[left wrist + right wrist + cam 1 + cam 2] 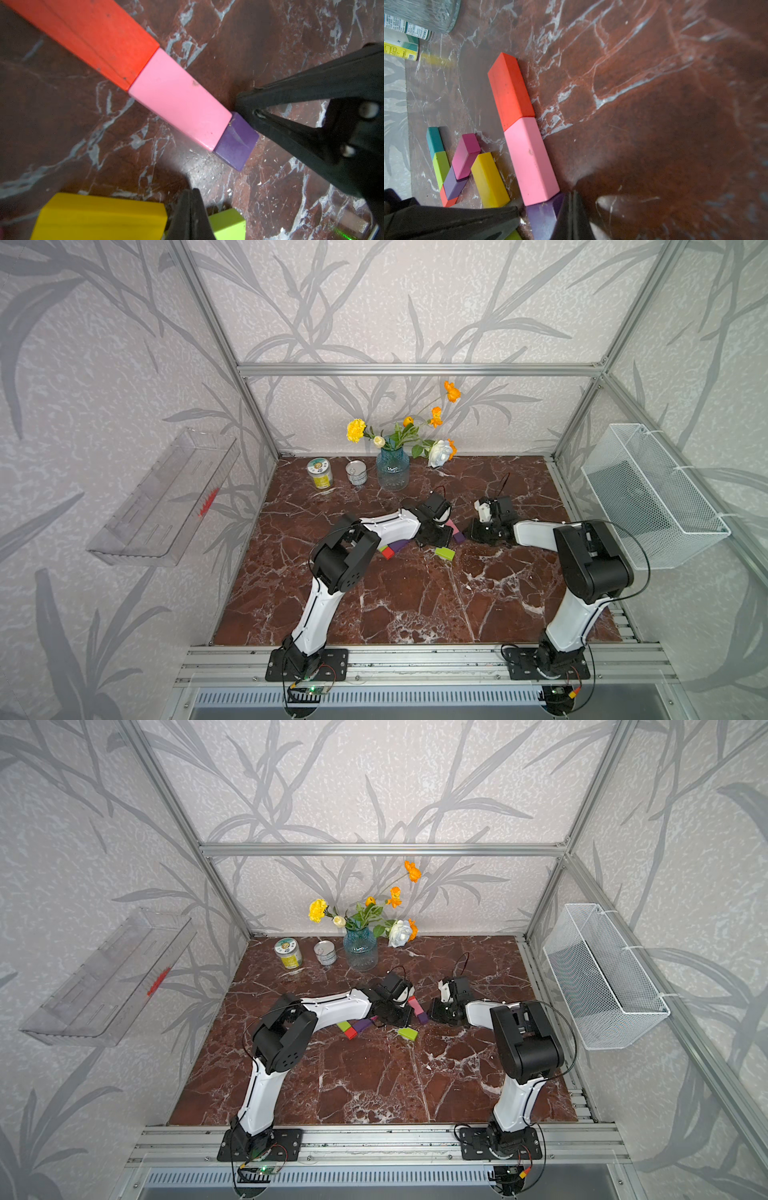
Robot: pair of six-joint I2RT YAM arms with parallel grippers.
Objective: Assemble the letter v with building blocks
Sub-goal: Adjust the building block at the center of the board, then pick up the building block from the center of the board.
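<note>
Already one stroke lies on the bench (pixel 415 605): red block (pixel 510 89), pink block (pixel 531 162), purple cube (pixel 236 141) end to end. The right gripper (pixel 242 104), closed and empty, touches the cube; the left gripper (pixel 190 194) is closed too. Toward the cube's 8 o'clock, yellow block (pixel 490 180), magenta block (pixel 466 155) and lime block (pixel 444 553) await arranging.

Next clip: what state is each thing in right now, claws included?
Left claw, shut, empty.
Right claw, shut, tip at the purple cube.
Red bar, flat, end-to-end with pink bar.
Purple cube, flat, butting the pink bar's other end.
Yellow bar, lying flat.
Magenta bar, lying end-to-end with purple bar.
Yellow-labelled can, upright.
Silver can, upright.
Vase, upright, holding flowers.
</note>
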